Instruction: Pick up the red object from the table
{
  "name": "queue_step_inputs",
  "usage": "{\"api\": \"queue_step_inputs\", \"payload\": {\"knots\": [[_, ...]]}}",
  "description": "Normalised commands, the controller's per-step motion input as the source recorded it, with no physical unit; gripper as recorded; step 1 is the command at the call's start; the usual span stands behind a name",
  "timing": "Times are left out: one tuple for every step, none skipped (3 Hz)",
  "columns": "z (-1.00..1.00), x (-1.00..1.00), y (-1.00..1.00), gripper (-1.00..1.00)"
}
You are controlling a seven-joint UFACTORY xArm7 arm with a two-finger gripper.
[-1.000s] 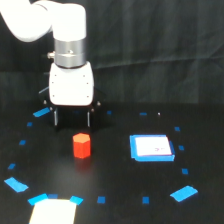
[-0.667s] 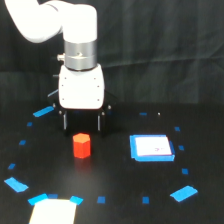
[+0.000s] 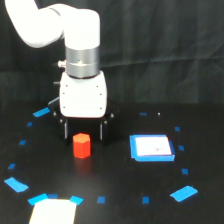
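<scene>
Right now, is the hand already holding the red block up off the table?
No, the red block sits on the table, with the open hand low behind it.

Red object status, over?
Gripper open, fingers straddling above red object. Red object upright on table, not gripped. White pad off to exterior view's right, nothing blocking.
</scene>
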Motion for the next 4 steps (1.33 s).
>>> {"api": "queue_step_inputs", "payload": {"knots": [[-0.41,-0.29,-0.38,0.22],[-0.18,0.26,-0.34,-0.96],[-0.22,0.21,-0.21,-1.00],[0.10,0.17,0.28,-1.00]]}}
